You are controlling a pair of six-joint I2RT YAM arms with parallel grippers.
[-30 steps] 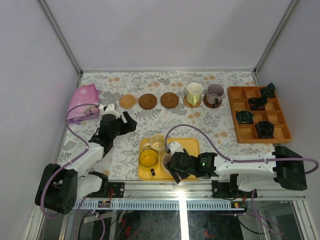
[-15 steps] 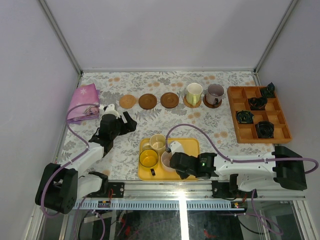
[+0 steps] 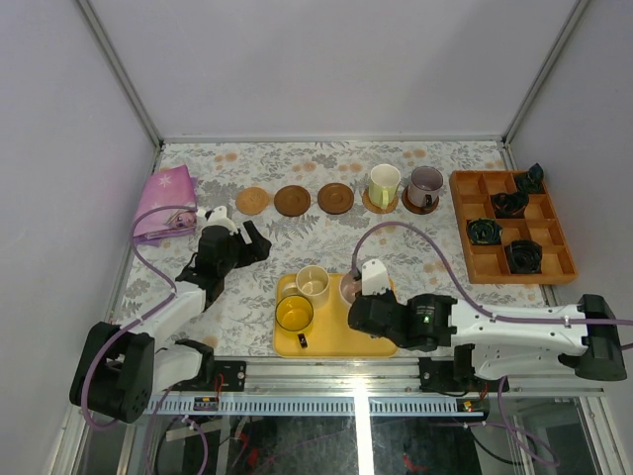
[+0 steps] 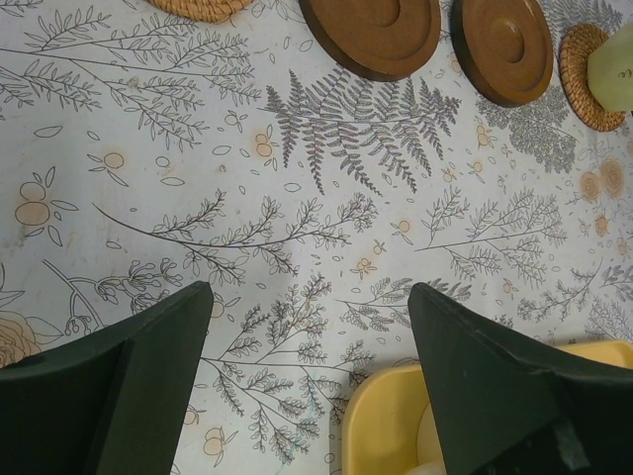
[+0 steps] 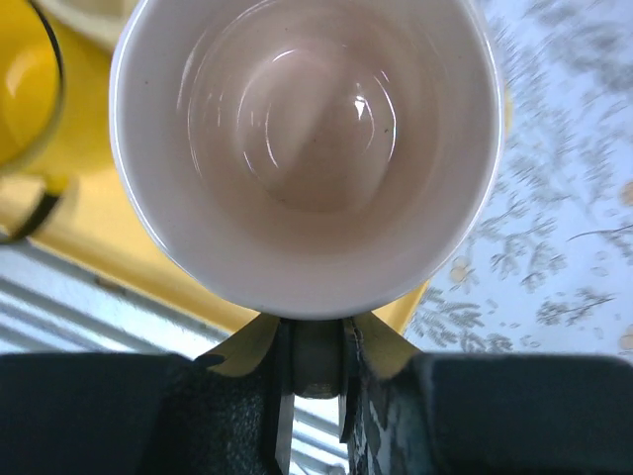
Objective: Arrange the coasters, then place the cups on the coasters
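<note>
A second ago the right gripper [image 5: 315,344] stood wide over the near right part of the yellow tray [image 3: 331,336]. Now its jaws are clamped on the handle of the pink cup [image 3: 350,288], and the arm has carried the cup toward the tray's far right edge. In the wrist view the cup's mouth faces the camera squarely, so it rides upright, with the tray's rim and the flowered tablecloth [image 4: 297,198] beneath it. I think it is off the tray floor, though neither view lets me say so for certain. The yellow cup [image 3: 295,313] and the cream cup [image 3: 313,282] sit on the tray where they were. The left gripper [image 4: 309,292] has not moved: its jaws are apart, it holds nothing, and it hangs over bare cloth between the tray and the far row of coasters. That row is already laid out. The tan coaster [image 3: 253,201], the middle brown coaster [image 3: 292,200] and the right brown coaster [image 3: 335,198] lie bare, while the pale green cup [image 3: 384,184] and the purple-grey cup [image 3: 426,184] each stand on a coaster further right. So the arranging looks done, two cups are placed, and this grasp starts the third delivery. I judge the right brown coaster, just beside the pale green cup, to be the likely target, with two cups left after this one.
</note>
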